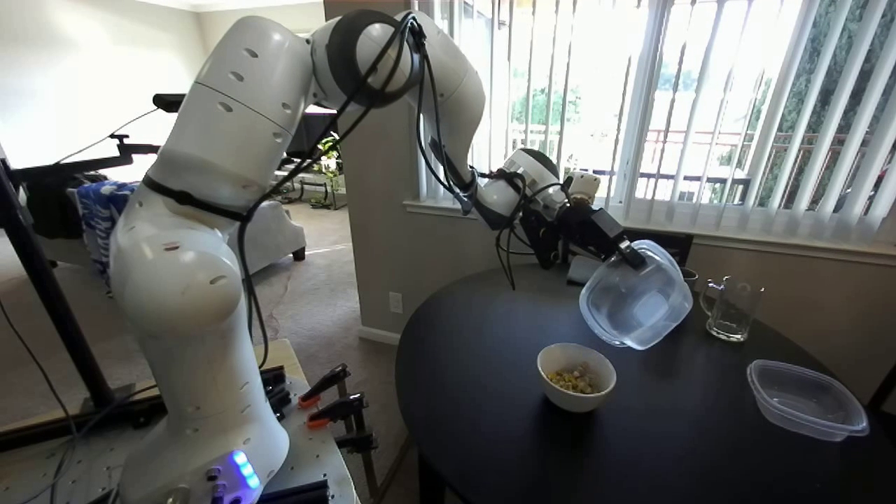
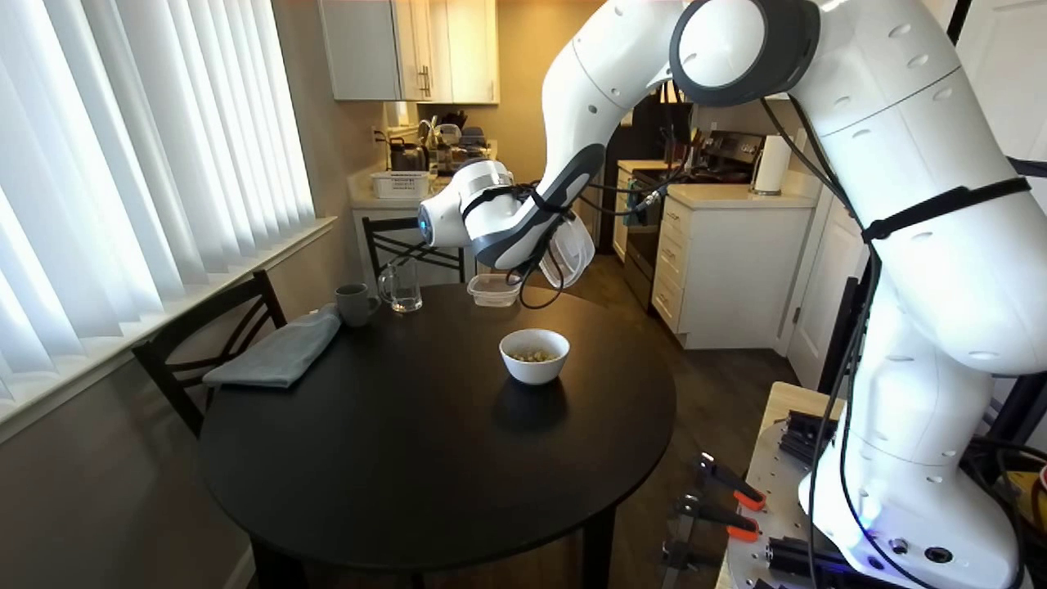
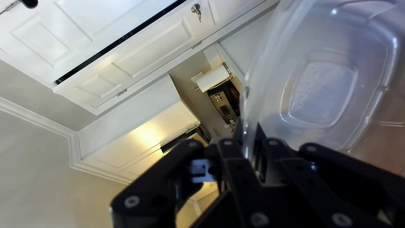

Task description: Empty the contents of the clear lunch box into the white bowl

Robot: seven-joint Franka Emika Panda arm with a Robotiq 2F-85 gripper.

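Note:
My gripper [image 1: 633, 255] is shut on the wall of the clear lunch box [image 1: 640, 297] near its rim. The lunch box is tilted on its side in the air above the table, up and to the right of the white bowl [image 1: 575, 402] in that exterior view. No food shows in it. The wrist view shows the fingers [image 3: 251, 139] on both sides of the lunch box wall [image 3: 319, 91]. The yellowish-brown contents [image 1: 575, 378] lie in the white bowl, which stands upright on the table. In an exterior view the lunch box [image 2: 572, 249] is partly behind the arm, which hides the gripper.
The dark round table [image 1: 476, 364] also bears a wider, flatter clear container [image 1: 805, 399], a glass mug [image 1: 731, 311], a grey mug [image 2: 354, 304] and a folded cloth [image 2: 278, 348]. Chairs [image 2: 221, 335] stand at the table's edge. A window with blinds is close behind.

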